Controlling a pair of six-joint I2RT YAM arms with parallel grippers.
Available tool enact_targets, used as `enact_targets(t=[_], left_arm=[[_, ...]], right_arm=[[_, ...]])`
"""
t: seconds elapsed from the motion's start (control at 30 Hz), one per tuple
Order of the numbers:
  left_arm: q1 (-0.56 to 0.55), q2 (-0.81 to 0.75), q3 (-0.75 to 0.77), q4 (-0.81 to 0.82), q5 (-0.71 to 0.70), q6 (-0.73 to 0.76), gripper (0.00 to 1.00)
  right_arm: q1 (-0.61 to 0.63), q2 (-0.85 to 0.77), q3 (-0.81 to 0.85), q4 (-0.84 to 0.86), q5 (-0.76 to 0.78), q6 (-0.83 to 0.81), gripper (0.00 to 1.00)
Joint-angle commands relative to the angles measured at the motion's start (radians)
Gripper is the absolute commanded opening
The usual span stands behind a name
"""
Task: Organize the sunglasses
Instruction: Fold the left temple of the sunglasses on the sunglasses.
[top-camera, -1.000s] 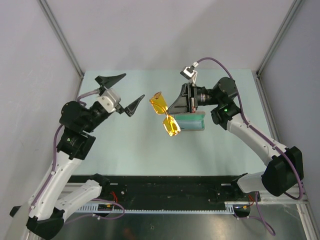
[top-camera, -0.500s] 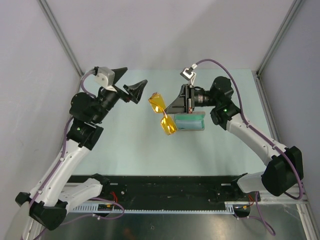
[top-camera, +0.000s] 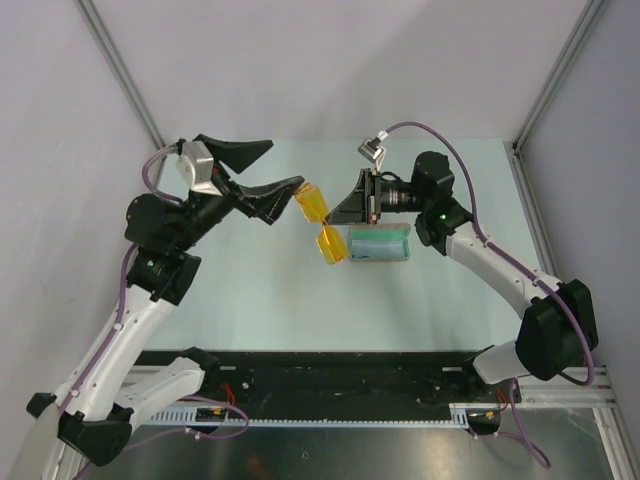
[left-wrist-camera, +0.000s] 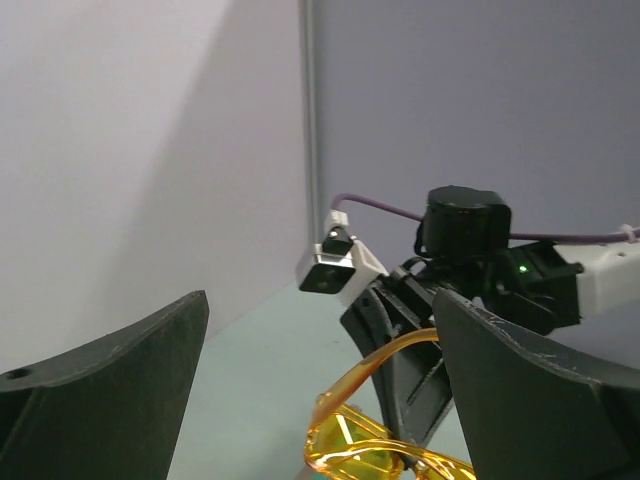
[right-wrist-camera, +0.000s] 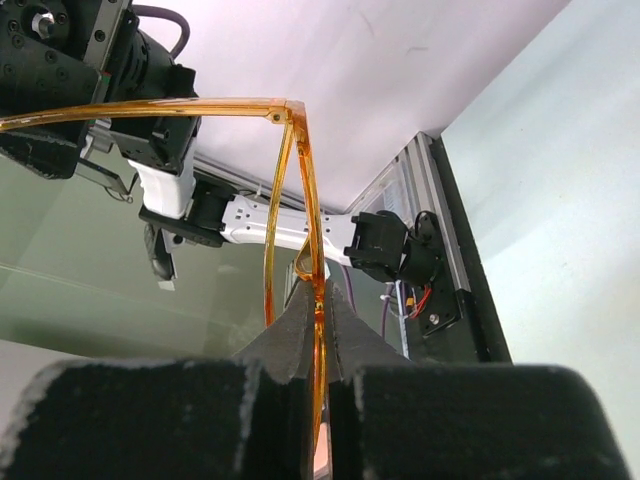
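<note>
We've got the right gripper (top-camera: 338, 216) pinched tight on the sunglasses (top-camera: 326, 240), lenses at its 8 o'clock, left gripper (top-camera: 285, 165) spread wide and holding nothing, at the glasses' 10 o'clock, lower finger just beside the upper lens, teal-lined case (top-camera: 380, 245) at their 3 o'clock.

The top camera looks down on the surface (top-camera: 250, 280) from behind; close wrist cameras face each other, all sharing the sunglasses (top-camera: 313, 204).
</note>
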Motion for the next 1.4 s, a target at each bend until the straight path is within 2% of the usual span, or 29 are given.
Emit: enact_targets(t=[0.0,0.23,0.47,1.0,1.23,1.37], left_arm=[[0.002,0.016,0.002,0.071,0.154,-0.048,1.00],[-0.016,0.042,-0.036,0.074,0.219,-0.049,1.00],[-0.036,0.042,-0.097,0.074,0.182,-0.029,1.00],[-0.069,0.031,-0.165,0.074,0.212,0.026,1.00],[-0.069,0.031,-0.168,0.074,0.201,0.037,1.00],[-0.070,0.028,-0.137,0.074,0.166,0.037,1.00]], right_arm=[[0.000,-0.008,0.022,0.023,0.009,-0.027,0.00],[0.000,-0.014,0.022,0.049,0.014,-0.002,0.00],[0.000,-0.031,0.020,0.099,0.006,0.045,0.00],[0.008,-0.067,0.028,0.210,-0.006,0.156,0.00],[0.008,-0.087,0.028,0.216,-0.005,0.171,0.00],[0.001,-0.091,0.028,0.147,0.018,0.128,0.00]])
